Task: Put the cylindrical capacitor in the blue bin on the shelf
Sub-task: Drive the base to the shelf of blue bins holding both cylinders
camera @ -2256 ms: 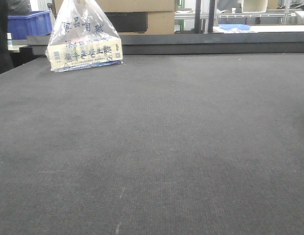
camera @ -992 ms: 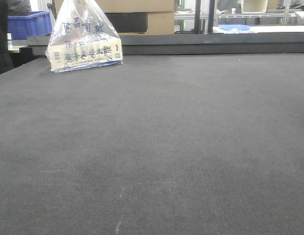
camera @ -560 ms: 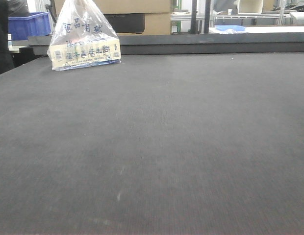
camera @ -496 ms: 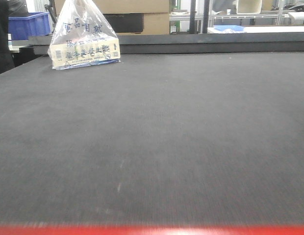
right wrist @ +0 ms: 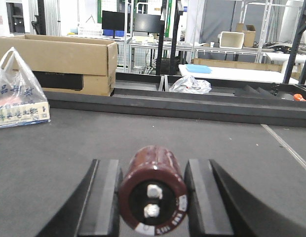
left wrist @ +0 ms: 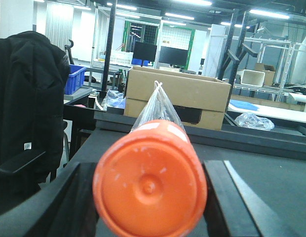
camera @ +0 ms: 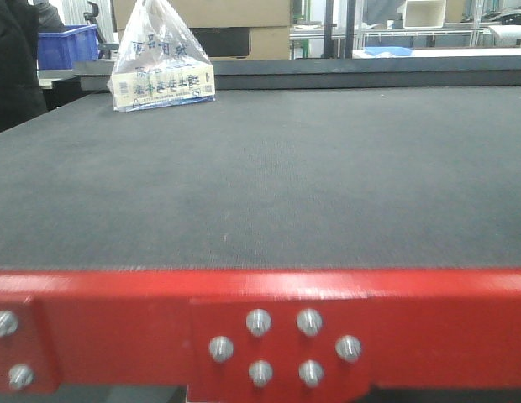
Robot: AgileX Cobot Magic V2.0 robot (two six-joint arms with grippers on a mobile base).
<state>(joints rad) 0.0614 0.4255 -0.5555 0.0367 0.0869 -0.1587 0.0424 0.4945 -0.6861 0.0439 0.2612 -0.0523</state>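
Item: capacitor, dark red-brown cylinder, terminal end with two screw posts facing the right wrist camera.
Location: off the worktop, carried above its dark mat, axis pointing at the far edge.
Right hand: closed on the capacitor, one black finger pressed to each side of the sleeve.
Left hand: closed round an orange cylinder, flat end to the camera; whether this is a second capacitor cannot be told.
Worktop contents: printed plastic bag at the far left corner; nothing else on the mat.
Near edge: red frame with bolt heads, filling the bottom of the front view.
Behind the far edge: cardboard box.
Blue bin: beyond the far left corner, off the worktop; whether it is the target cannot be told.
Shelf: in view.
Step, as judged: carrying the capacitor to the shelf; nothing placed yet.
Handling advice: keep the squeeze firm, since a smooth round sleeve may roll or slide out endwise; keep the axis level in transit; get the bin in view first; lower inside its walls before opening the fingers.
Risk: releasing early would probably send it rolling.
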